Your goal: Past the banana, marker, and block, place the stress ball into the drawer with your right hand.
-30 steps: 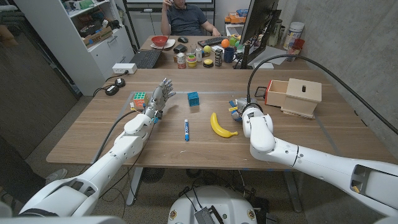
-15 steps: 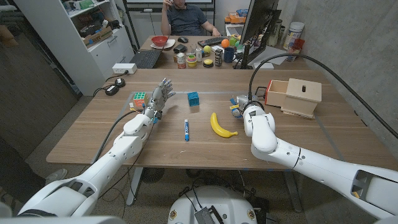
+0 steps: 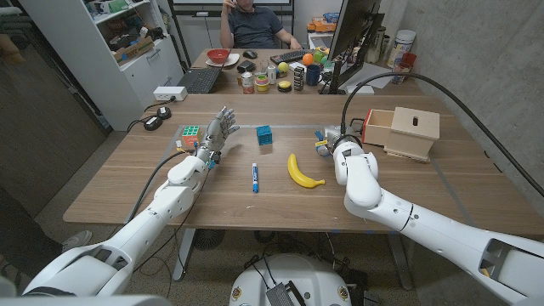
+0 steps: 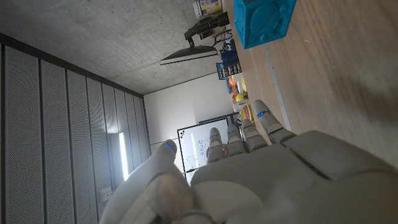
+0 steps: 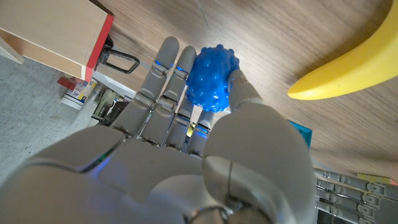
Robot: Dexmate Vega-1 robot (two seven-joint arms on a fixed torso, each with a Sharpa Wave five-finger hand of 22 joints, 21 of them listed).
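Already gripping the ball (image 5: 212, 79) in the right robot hand (image 5: 186, 124), just beyond the banana (image 3: 303, 172), drawer (image 3: 379, 127) ahead and rightward, well nearer than the left robot hand (image 3: 216, 134), spread and holding nothing.

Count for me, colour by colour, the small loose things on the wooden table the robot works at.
Blue: 3, the block, the marker, the stress ball in the right hand
Yellow: 1, the banana
Many-coloured: 1, the puzzle cube
Total: 5
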